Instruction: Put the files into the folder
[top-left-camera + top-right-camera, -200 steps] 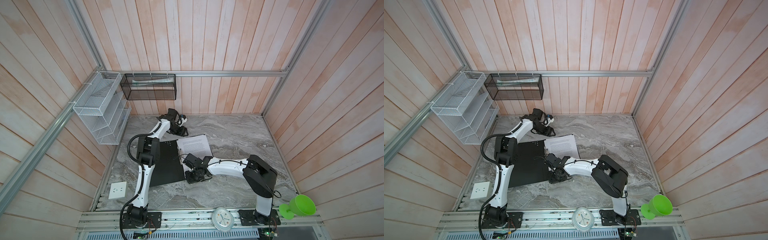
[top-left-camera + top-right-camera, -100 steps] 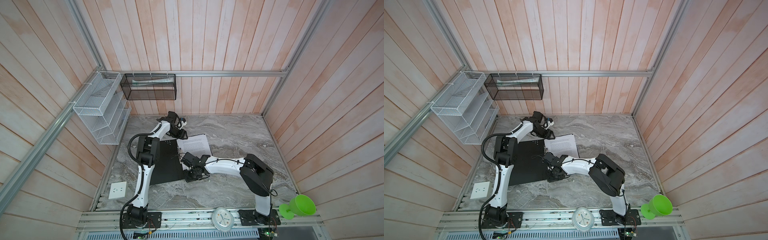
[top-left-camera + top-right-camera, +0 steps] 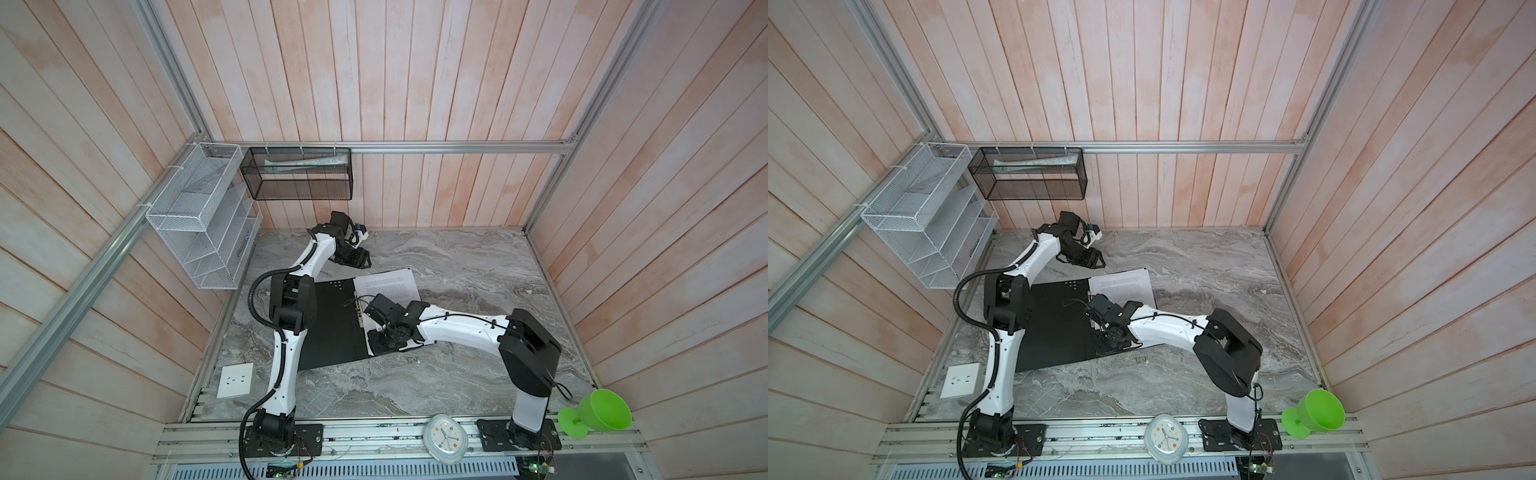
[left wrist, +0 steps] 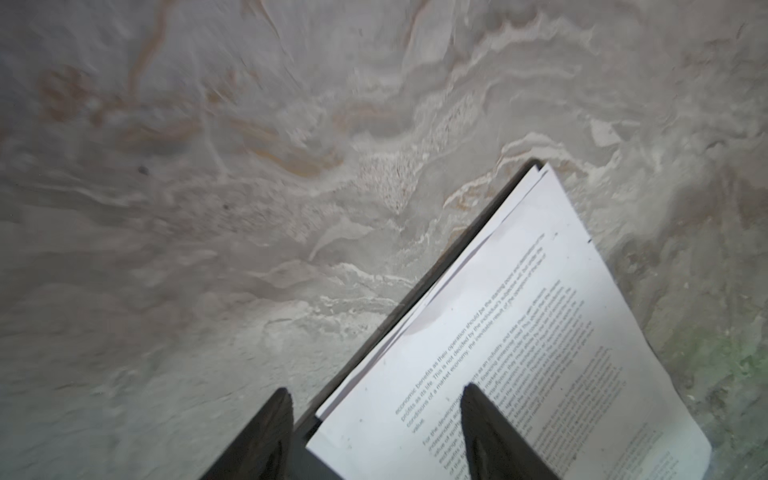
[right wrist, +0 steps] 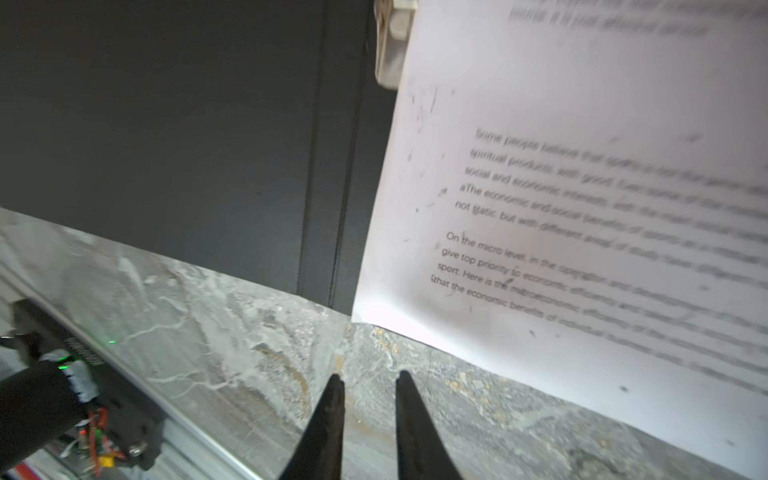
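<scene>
Top views bright, even and sharp; wrist views dimmer, text on the files [image 5: 602, 199] blurred.

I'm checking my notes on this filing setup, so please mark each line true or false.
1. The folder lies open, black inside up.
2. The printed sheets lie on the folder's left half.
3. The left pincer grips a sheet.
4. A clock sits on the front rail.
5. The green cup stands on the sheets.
1. The folder lies open, black inside up. True.
2. False. In both top views the sheets lie on its right half, beside the spine.
3. False. The left pincer is open over the sheets' corner and grips nothing.
4. True. The clock sits on the front rail.
5. False. The green cup is at the rail's right end, away from the sheets.
</scene>
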Robot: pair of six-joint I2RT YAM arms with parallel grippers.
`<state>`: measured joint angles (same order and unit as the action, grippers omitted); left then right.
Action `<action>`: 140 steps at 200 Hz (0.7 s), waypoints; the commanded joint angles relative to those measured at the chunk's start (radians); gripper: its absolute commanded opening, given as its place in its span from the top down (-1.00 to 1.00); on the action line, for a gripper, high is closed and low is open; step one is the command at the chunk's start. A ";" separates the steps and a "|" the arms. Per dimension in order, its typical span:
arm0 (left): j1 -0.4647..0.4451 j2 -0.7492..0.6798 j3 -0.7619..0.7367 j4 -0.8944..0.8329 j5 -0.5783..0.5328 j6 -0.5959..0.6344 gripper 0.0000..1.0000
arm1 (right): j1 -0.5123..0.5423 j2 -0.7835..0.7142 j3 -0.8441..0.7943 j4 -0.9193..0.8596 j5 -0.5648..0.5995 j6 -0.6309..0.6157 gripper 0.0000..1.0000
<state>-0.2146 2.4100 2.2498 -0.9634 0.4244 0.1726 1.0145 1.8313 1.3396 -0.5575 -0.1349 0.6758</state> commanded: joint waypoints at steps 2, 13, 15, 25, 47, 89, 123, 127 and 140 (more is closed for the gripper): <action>0.026 -0.169 0.004 -0.044 -0.026 -0.004 -0.35 | -0.081 -0.111 0.026 -0.037 0.031 -0.017 0.54; 0.029 -0.231 -0.071 -0.019 -0.026 -0.011 -0.35 | -0.129 -0.148 -0.001 -0.008 0.026 -0.019 0.54; 0.030 -0.243 -0.089 -0.014 -0.023 -0.013 -0.35 | -0.139 -0.153 -0.005 -0.001 0.027 -0.020 0.54; 0.033 -0.303 -0.186 0.018 -0.007 -0.031 -0.36 | -0.192 -0.173 -0.030 0.022 0.028 -0.026 0.54; 0.045 -0.437 -0.468 0.149 0.068 -0.114 -0.36 | -0.315 -0.184 -0.077 0.070 0.016 -0.052 0.55; 0.048 -0.604 -0.885 0.398 0.148 -0.214 -0.37 | -0.497 -0.143 -0.131 0.240 -0.121 -0.079 0.55; 0.058 -0.617 -1.033 0.497 0.206 -0.293 -0.38 | -0.553 -0.051 -0.112 0.282 -0.151 -0.103 0.55; 0.058 -0.613 -1.038 0.500 0.211 -0.297 -0.38 | -0.554 -0.039 -0.110 0.285 -0.153 -0.104 0.55; 0.059 -0.599 -1.037 0.502 0.224 -0.307 -0.38 | -0.560 -0.003 -0.103 0.300 -0.169 -0.110 0.55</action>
<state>-0.1631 1.8267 1.2110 -0.5735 0.5804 -0.0776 0.4618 1.7687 1.2205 -0.3050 -0.2451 0.5968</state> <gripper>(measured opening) 0.691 0.226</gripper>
